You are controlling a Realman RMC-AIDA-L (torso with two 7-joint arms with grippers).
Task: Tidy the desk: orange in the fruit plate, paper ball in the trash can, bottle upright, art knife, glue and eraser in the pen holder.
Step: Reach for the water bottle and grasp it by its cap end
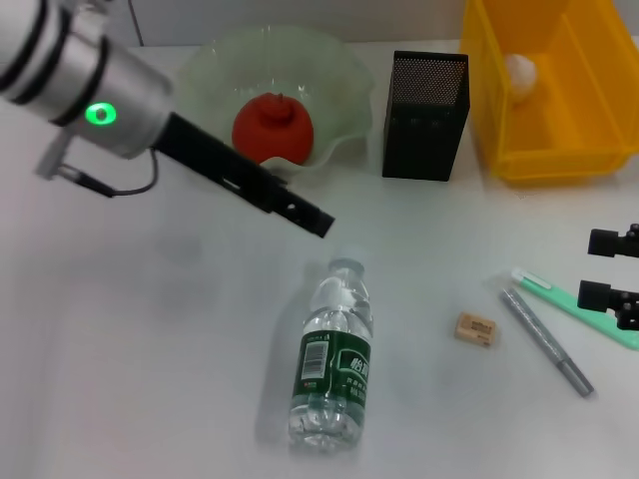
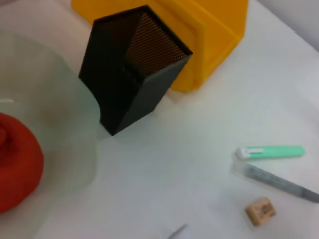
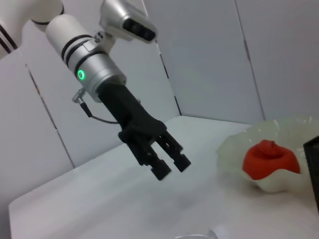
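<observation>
**Inspector:** What was recorded of the fruit and the paper?

**Assistant:** The orange (image 1: 273,128) was found resting inside the fruit plate (image 1: 339,70), at the far side of the desk (image 1: 150,349). The paper ball (image 1: 520,70) was seen lying in the trash can (image 1: 559,160), against its left wall.

**Inspector:** And the bottle?

**Assistant:** The bottle (image 1: 332,357) was noted lying on its side near the middle of the desk, its white cap turned toward the fruit plate.

**Inspector:** The small items?

**Assistant:** The eraser (image 1: 475,329) was observed on the desk, to the right of the bottle and well apart from the pen holder (image 1: 426,115). A grey pen-shaped item (image 1: 547,341) and a green one (image 1: 574,304) were seen lying just beside it. The pen holder was found standing between the fruit plate and the trash can.

**Inspector:** The grippers?

**Assistant:** The left gripper (image 3: 169,167) was held in the air in front of the fruit plate, beyond the bottle's cap, its fingers (image 3: 160,172) spread wide and nothing gripped. The right gripper (image 1: 611,271) was seen at the right edge, over the green item, fingers parted and empty.
</observation>
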